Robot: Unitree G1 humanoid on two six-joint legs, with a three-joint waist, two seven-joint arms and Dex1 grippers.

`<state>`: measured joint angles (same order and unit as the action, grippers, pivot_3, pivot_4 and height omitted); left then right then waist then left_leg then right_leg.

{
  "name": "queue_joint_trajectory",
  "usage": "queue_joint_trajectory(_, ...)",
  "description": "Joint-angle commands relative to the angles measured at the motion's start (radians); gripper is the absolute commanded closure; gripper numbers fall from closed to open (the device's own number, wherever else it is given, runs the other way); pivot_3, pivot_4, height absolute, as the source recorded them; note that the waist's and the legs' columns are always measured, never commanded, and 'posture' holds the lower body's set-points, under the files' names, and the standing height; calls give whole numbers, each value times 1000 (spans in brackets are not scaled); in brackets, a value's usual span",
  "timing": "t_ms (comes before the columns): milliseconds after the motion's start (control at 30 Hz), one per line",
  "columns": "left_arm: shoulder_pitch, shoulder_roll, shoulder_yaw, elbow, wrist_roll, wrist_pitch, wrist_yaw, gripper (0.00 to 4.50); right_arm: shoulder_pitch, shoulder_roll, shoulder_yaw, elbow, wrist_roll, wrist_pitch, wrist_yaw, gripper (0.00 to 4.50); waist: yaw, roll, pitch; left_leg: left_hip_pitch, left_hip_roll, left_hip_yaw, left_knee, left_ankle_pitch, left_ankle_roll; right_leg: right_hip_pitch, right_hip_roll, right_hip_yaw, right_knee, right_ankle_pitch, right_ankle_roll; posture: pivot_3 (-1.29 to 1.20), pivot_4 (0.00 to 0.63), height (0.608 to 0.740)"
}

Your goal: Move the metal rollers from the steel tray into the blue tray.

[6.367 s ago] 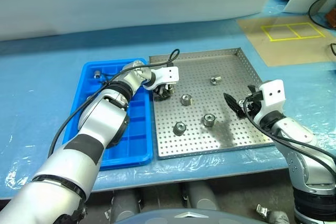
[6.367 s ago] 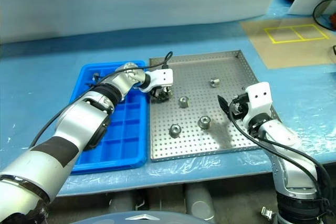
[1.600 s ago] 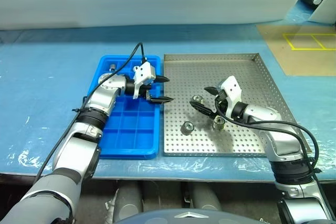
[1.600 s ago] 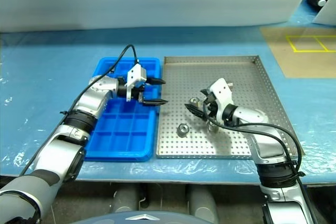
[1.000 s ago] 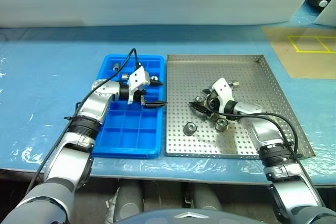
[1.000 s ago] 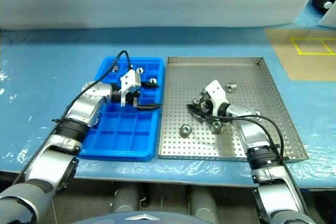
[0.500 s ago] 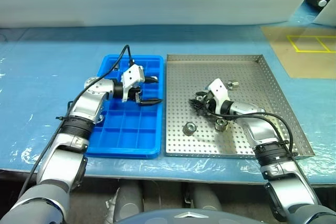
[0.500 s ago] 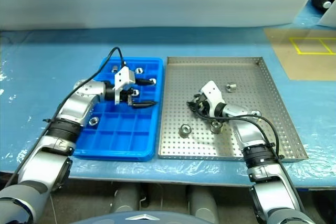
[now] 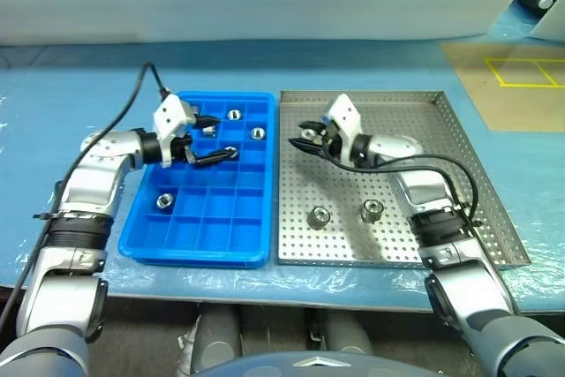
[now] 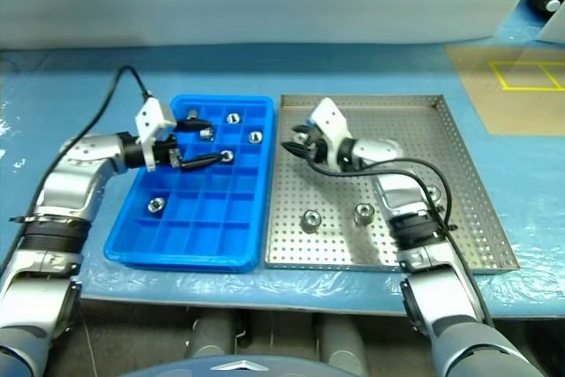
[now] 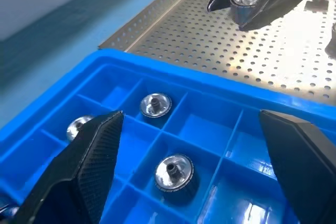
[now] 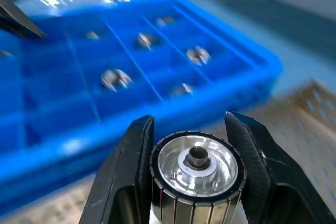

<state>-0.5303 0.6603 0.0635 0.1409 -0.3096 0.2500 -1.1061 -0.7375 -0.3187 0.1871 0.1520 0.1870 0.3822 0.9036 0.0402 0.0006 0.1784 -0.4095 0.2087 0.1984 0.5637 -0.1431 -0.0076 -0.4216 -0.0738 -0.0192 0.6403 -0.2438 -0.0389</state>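
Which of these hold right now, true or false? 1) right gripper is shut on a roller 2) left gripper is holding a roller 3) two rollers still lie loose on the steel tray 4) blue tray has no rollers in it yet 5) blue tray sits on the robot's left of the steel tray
1) True. The right gripper is clamped on a roller, held above the steel tray.
2) False. The left gripper is open and empty, over the blue tray.
3) False. More than two loose rollers lie on the steel tray's floor.
4) False. Several rollers already sit in its compartments, for example one near the left edge.
5) True.
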Motion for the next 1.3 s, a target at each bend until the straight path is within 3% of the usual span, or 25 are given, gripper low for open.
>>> queue_joint_trajectory(33, 85, 66, 89, -154, -68, 70, 12, 203, -43, 50, 62, -37, 43, 0, 83, 2819, 8, 0, 0, 0, 0, 0, -1, 0, 0, 0, 0, 0, 0, 0, -1, 104, 150, 740)
queue_joint_trajectory(200, 269, 131, 191, -318, -114, 143, 51, 203, -59, 124, 130, 49, 19, -53, 134, 2819, 47, -1, 0, -2, 0, -2, -3, 0, -1, -1, 0, -3, -1, -1, -2, 257, 150, 740)
queue_joint_trajectory(333, 468, 170, 361, -470, -147, 210, 99, 203, -97, 214, 167, 184, 9, -121, 176, 2819, 66, -2, 1, -3, 3, -4, -3, 1, -2, -2, -1, -4, -1, -1, -2, 374, 150, 740)
queue_joint_trajectory(633, 719, 156, 577, -632, -193, 269, 171, 203, -172, 354, 182, 461, -61, -305, 180, 2819, 139, -2, 2, -1, 6, -5, -9, 2, -4, -2, -1, -4, -2, -3, -3, 501, 150, 740)
queue_joint_trajectory(967, 698, 168, 530, -651, -214, 267, 218, 203, -263, 392, 103, 700, -126, -487, 46, 2819, 173, -2, 2, -1, 5, -6, -13, 3, -7, -3, -1, -4, -3, -3, -3, 475, 150, 740)
queue_joint_trajectory(1300, 595, 179, 419, -579, -192, 240, 213, 203, -239, 380, 69, 696, -131, -481, 49, 2819, 159, -3, 1, -2, 6, -6, -13, 5, -9, -5, 1, -4, -2, -3, -4, 409, 150, 740)
